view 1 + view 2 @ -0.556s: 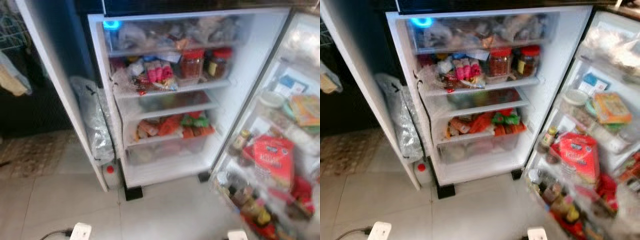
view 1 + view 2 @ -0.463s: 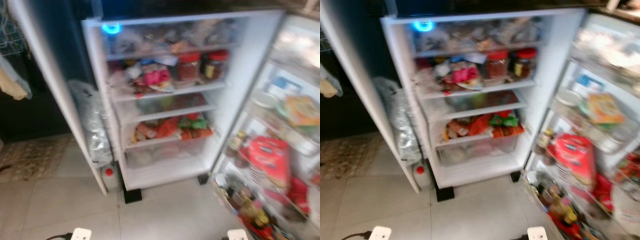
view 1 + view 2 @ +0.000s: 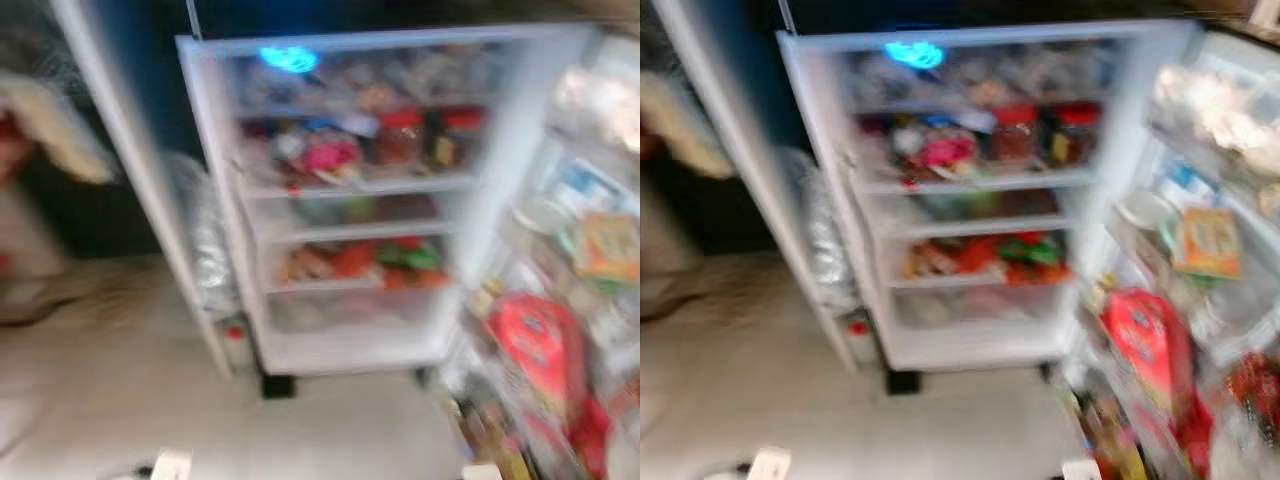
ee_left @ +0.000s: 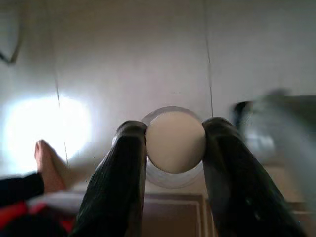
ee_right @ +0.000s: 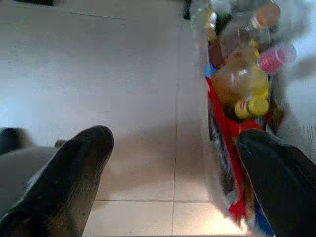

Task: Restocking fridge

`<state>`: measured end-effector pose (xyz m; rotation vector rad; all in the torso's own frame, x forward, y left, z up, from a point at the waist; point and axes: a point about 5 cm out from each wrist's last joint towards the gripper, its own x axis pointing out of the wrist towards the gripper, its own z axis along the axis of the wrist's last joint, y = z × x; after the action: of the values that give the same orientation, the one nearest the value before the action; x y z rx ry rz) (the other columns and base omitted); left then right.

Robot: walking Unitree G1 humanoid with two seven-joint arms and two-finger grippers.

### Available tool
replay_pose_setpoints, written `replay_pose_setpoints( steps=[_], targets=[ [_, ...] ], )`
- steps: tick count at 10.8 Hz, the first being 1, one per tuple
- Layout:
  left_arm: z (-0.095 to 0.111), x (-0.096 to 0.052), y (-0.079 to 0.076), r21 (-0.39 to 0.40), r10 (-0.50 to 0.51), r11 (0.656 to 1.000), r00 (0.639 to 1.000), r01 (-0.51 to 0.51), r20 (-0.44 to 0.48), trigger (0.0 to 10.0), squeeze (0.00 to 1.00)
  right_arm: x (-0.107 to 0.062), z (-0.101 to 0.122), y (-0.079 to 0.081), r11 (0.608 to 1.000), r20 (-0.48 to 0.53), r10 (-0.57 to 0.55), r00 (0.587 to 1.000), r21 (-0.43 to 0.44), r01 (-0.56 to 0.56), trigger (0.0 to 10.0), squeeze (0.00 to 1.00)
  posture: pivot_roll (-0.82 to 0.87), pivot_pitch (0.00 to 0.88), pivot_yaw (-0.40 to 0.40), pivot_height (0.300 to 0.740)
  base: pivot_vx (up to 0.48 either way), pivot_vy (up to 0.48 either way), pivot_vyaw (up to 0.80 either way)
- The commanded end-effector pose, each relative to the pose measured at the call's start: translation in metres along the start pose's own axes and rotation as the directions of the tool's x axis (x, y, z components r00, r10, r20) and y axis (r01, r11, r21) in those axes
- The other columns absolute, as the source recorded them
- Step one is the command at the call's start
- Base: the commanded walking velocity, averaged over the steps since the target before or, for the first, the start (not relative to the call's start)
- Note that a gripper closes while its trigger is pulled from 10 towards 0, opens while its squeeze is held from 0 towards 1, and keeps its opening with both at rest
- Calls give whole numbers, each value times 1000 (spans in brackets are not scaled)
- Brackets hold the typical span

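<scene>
Left claw (image 4: 174, 143) around jar (image 4: 175, 140)

Blurred open fridge (image 3: 520, 150), stocked shelves, door rack w/ red bag (image 3: 540, 335).

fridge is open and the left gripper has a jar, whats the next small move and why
Probably raise the left gripper, shut on the white-lidded jar, toward the open fridge. The jar hangs low over the floor tiles, and the right gripper is open with nothing in it. The head views are blurred, so a free spot is hard to pick.
</scene>
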<state>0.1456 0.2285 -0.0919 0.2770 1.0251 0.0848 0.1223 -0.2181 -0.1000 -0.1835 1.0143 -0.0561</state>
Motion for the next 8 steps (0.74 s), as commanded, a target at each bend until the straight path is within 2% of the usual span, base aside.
replay_pose_setpoints(
  steps=[1,4,6,8],
  targets=[
    [0,0,3,8,12,1000,1000,-12,-3,10000,0,1,2,4,1000,5,12,1000,8,-12,10000,0,-143,0,-15,740,0,0,0],
    [3,1,5,-2,19,1000,1000,-19,10,10000,0,0,0,6,1000,-2,18,1000,10,-18,10000,0,-143,0,-12,740,0,0,0],
    [18,3,9,-21,32,999,997,-30,66,10000,0,0,0,7,1000,-8,21,1000,11,-21,10000,0,-134,0,-16,740,0,0,0],
    [22,3,9,-19,30,999,997,-29,74,10000,0,0,0,8,1000,-9,23,1000,11,-23,10000,0,-138,0,-13,740,0,0,0]
  ],
)
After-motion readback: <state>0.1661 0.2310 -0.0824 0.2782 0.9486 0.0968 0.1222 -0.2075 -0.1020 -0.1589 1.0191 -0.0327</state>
